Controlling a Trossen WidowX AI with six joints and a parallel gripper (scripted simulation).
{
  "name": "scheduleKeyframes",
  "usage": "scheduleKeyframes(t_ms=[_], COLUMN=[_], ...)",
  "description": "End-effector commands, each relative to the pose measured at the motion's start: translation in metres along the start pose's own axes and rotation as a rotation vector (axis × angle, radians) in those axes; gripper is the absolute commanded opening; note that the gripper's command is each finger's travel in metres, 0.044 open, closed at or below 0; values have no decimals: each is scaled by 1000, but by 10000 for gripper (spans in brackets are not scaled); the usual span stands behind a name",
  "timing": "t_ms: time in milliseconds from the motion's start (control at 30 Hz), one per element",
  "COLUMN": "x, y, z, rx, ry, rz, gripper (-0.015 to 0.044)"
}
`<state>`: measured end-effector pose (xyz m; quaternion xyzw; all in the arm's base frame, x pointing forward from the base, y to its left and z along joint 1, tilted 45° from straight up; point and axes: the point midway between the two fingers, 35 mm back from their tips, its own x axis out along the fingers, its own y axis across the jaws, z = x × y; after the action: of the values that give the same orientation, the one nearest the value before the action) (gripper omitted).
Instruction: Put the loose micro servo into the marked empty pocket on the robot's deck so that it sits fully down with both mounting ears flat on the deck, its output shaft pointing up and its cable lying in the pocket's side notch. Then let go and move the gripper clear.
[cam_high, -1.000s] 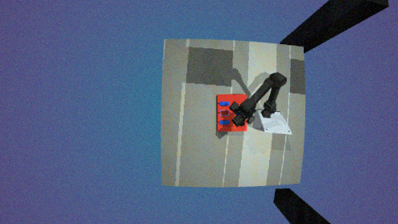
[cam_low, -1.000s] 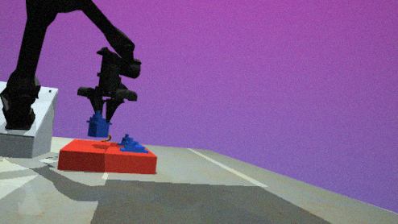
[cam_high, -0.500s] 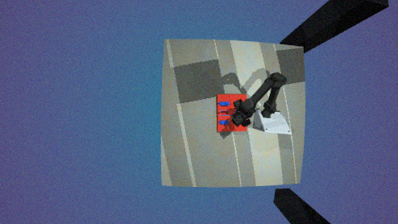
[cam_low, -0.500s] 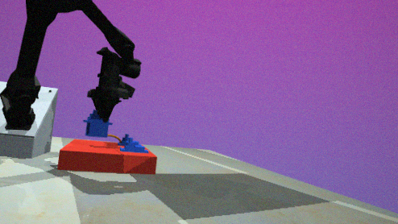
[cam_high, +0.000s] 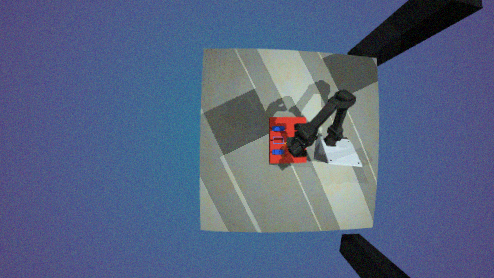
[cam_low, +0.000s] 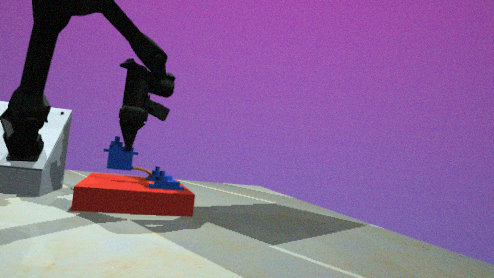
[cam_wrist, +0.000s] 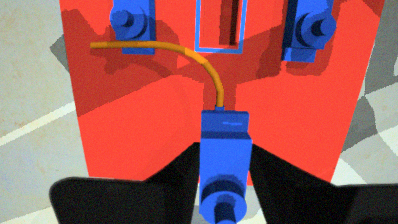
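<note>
In the wrist view, ahead and to the left of the end effector (cam_wrist: 225, 170), a seated blue servo (cam_wrist: 132, 22) sits in the red deck (cam_wrist: 150, 125) with its shaft up. The orange cable (cam_wrist: 165, 50) runs from that side, arcing right and back down to the loose micro servo (cam_wrist: 225, 150), which is clamped between the two dark fingers, shaft end nearest the camera. Straight ahead lies the blue-outlined marked pocket (cam_wrist: 220, 27), unfilled. Ahead to the right stands a second seated servo (cam_wrist: 307, 30). From the exterior view the held servo (cam_low: 120, 156) hangs just above the deck (cam_low: 130, 197), not touching it, with the deck resting on the striped counter (cam_low: 250, 240).
</note>
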<state>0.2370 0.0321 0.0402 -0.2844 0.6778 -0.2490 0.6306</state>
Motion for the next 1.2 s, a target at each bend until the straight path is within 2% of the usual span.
scheduleKeyframes(t_ms=[0, 967, 1167], x=[-1, -2, -2], y=[1, -3, -3], z=[1, 105, 110], rx=[24, 29, 30], ry=[-1, -6, -7], rz=[6, 5, 5], gripper=[0, 0, 0])
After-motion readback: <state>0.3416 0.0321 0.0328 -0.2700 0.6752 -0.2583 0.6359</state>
